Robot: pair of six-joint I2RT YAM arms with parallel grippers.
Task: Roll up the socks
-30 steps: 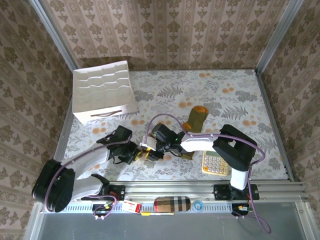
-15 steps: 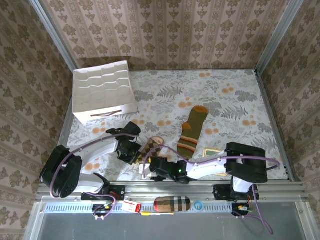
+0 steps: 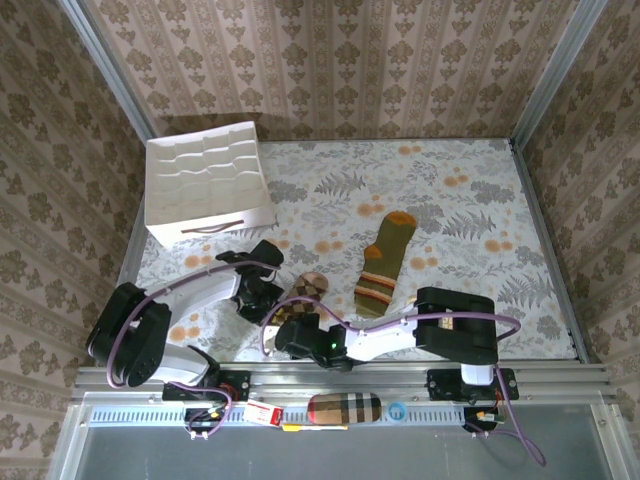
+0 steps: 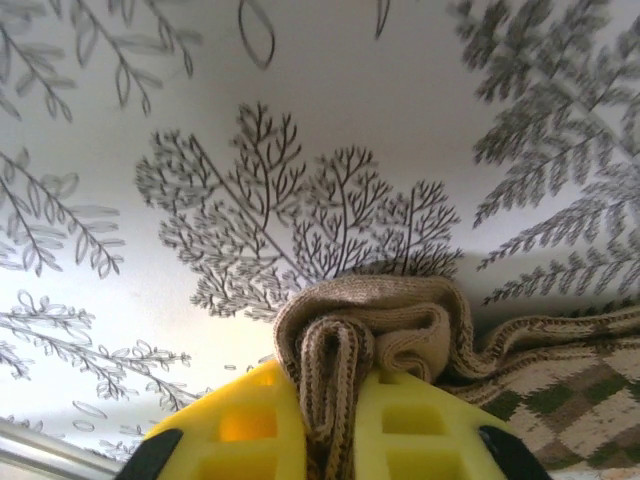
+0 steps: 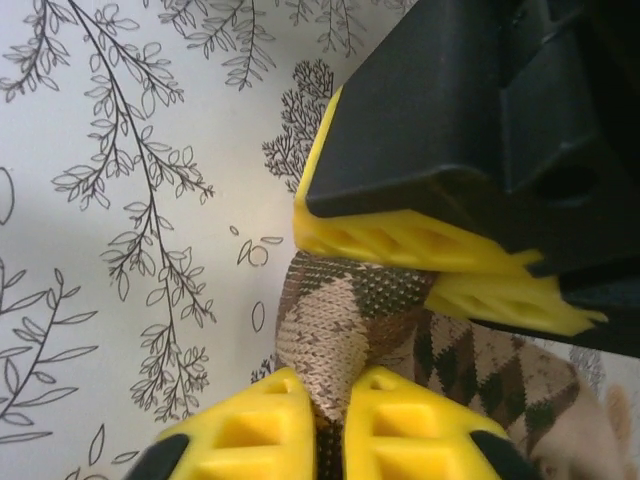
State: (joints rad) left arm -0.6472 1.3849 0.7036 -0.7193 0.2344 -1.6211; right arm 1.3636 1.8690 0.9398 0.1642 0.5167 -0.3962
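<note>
**Both grippers clamped on the argyle sock near the front edge**

The argyle sock (image 3: pixel 306 289) lies on the tabletop (image 3: pixel 470 200) close to its front edge, a little left of the middle, with both arms meeting over it. The left gripper (image 3: pixel 270 300) is at the sock's left side. In the left wrist view its yellow fingers (image 4: pixel 250 432) are pressed together on a bunched fold of tan knit, and the rest of the sock trails off to the right.

The right gripper (image 3: pixel 288 332) reaches in from the front, its arm stretched low along the front edge. In the right wrist view its jaws are closed on a pinched ridge of the diamond-patterned fabric, with the left gripper's fingers touching the same sock just beyond.

The green sock (image 3: pixel 383 264) lies flat near the middle of the tabletop, its orange toe towards the far edge, just right of the argyle sock and not touching it. A white box (image 3: pixel 205 185) sits in the far left corner. A plaid case (image 3: pixel 343 408) rests on the rail in front of the tabletop.
</note>
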